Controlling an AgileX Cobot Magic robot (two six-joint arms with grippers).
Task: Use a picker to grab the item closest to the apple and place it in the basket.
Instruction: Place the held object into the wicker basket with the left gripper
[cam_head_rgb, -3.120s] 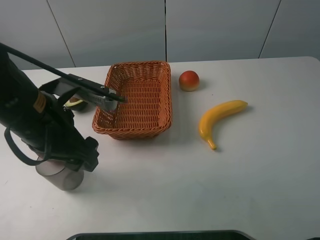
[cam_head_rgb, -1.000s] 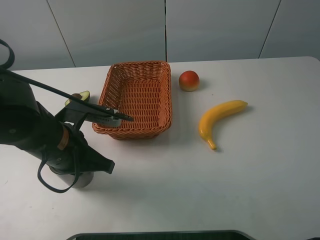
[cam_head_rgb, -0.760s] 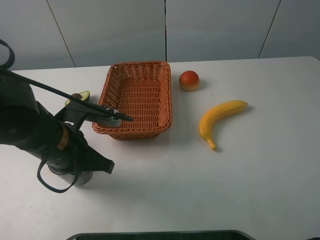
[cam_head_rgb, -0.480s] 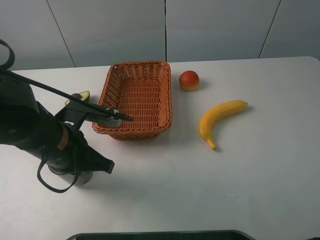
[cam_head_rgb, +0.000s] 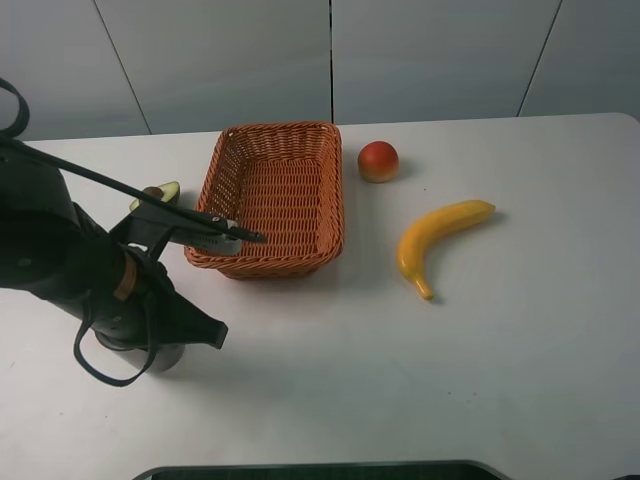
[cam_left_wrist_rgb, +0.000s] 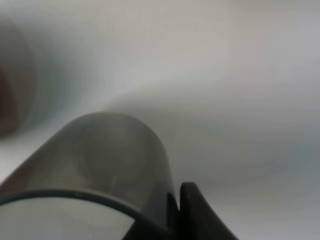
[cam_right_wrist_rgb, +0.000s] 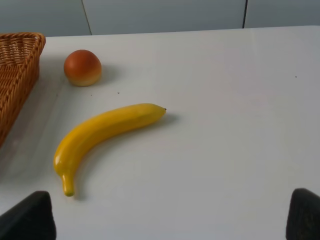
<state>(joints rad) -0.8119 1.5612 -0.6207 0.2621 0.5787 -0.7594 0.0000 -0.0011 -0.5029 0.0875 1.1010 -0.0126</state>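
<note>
No writing, brand or number is legible in any view; an orange tag (cam_head_rgb: 122, 281) on the arm (cam_head_rgb: 50, 250) cannot be read.

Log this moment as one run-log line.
picker tip at grey cup | banana on table, untouched | apple right of basket | right gripper shut, empty

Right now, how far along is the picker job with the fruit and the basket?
Done: nothing yet; the basket holds no fruit. In hand: the picker is up by the left arm, its tip at the grey cup, gripping its wall. Left: grab the banana, the item nearest the apple, lying on the table, and drop it in the basket.
</note>
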